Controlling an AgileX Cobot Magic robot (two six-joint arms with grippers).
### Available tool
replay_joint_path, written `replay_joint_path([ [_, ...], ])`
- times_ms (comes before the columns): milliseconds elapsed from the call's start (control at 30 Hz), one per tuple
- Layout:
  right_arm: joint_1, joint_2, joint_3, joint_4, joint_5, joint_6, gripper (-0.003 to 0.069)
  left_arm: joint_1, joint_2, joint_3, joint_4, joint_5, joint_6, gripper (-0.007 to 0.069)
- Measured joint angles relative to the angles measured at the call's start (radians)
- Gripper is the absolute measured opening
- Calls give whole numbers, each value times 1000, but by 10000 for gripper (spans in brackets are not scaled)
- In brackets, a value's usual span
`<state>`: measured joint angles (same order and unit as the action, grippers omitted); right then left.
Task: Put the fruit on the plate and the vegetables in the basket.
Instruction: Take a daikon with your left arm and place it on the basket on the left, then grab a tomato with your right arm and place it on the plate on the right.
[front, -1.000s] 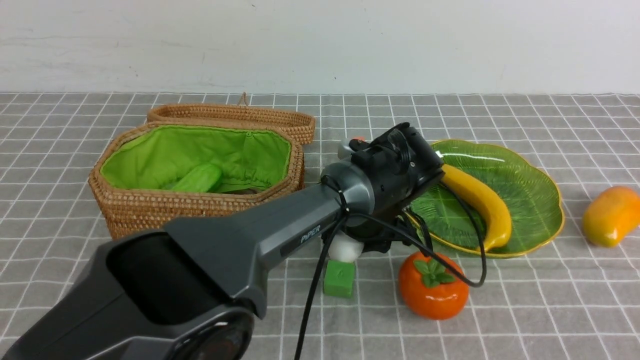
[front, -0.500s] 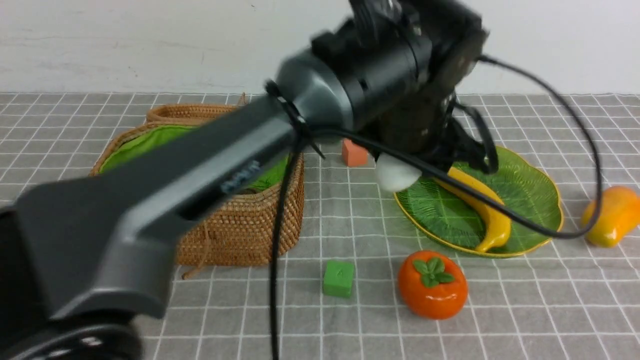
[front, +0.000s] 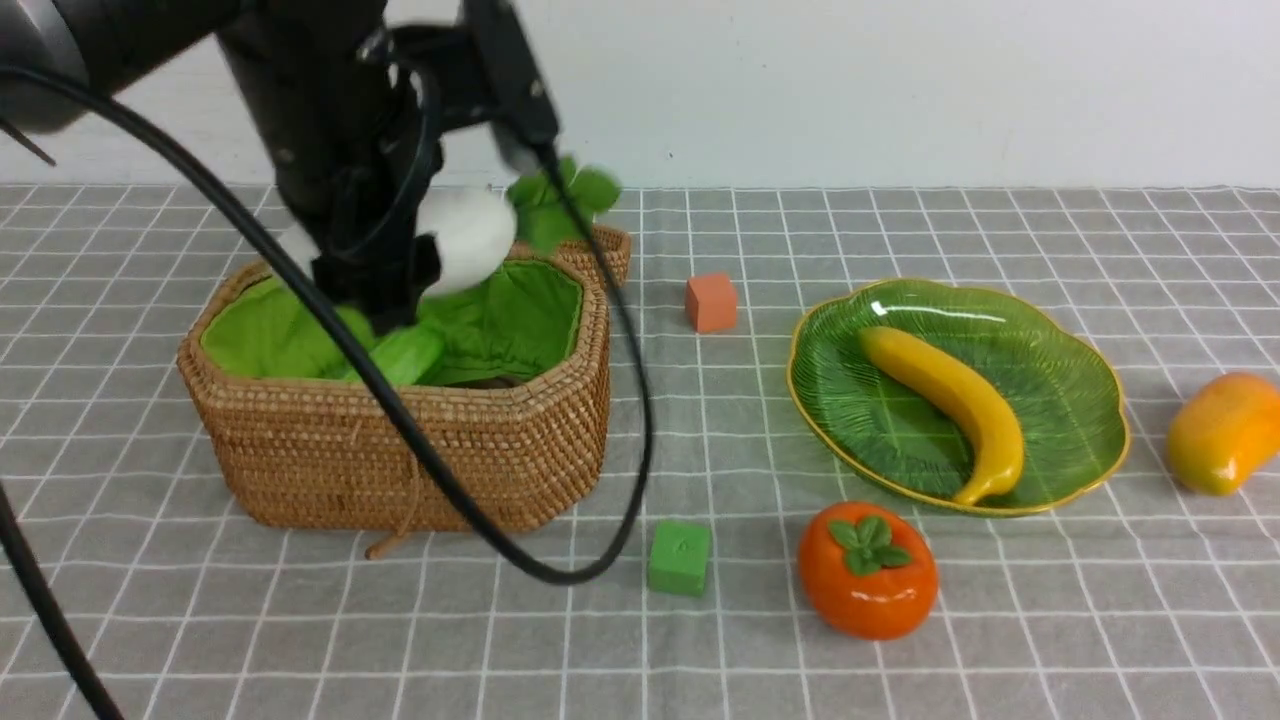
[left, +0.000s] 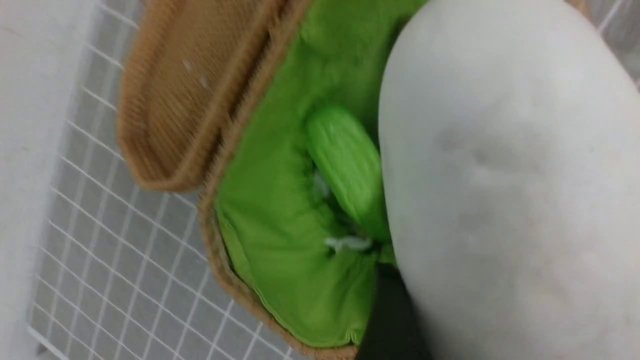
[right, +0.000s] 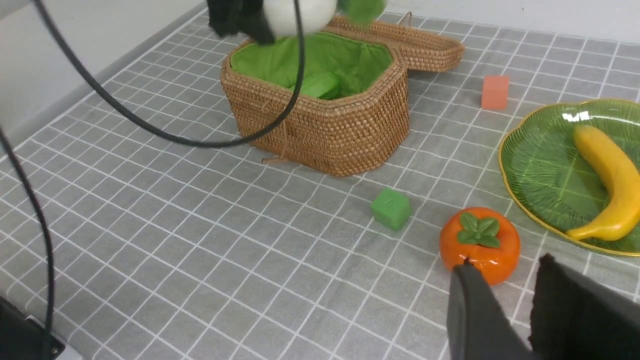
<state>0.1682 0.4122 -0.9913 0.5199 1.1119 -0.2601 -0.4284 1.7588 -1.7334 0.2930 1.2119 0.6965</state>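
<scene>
My left gripper (front: 405, 268) is shut on the white radish (front: 462, 238), whose green leaves (front: 560, 198) point right. It holds the radish just above the open wicker basket (front: 400, 450). The light-green gourd (front: 405, 355) lies inside on the green lining. In the left wrist view the radish (left: 510, 190) fills the frame over the gourd (left: 347, 170). The banana (front: 950, 400) lies on the green leaf plate (front: 1070, 400). The persimmon (front: 867, 570) and mango (front: 1225, 432) sit on the cloth. My right gripper (right: 505, 265) is open and empty high up in front of the persimmon (right: 480, 240). The eggplant does not show.
A small orange cube (front: 711, 303) sits between the basket and the plate. A small green cube (front: 680, 558) sits left of the persimmon. The basket's lid (front: 590, 250) lies open behind it. The left arm's black cable (front: 600, 560) hangs in front of the basket.
My left arm has risen from beside the plate and swung left, carrying the radish to above the basket. The fruit, cubes and basket have not moved.
</scene>
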Motion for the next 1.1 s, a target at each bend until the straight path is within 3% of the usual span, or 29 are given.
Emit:
replay_joint_path([
  [133,0,0,0,3,-1,0,192,75,69,56,11,-119,26,491],
  [300,0,1,0,15,-22,13,192,81,80,60,24,-149,-68,653],
  [467,0,69,0,12,-27,42,199,78,37,60,-2,-107,-248,639],
  [567,0,164,0,2,-27,43,202,47,-33,60,-21,-101,-405,545],
  [700,0,358,0,-8,-27,45,205,-70,-215,61,-49,-103,-696,196],
  [800,0,490,0,-8,-27,48,206,-122,-329,98,-57,-106,-793,14],
  [1000,23,719,0,-17,-45,77,206,-185,-603,402,-80,-206,-894,-13],
  [1100,118,830,0,-57,-104,150,207,-195,-792,642,-138,-315,-903,-13],
])
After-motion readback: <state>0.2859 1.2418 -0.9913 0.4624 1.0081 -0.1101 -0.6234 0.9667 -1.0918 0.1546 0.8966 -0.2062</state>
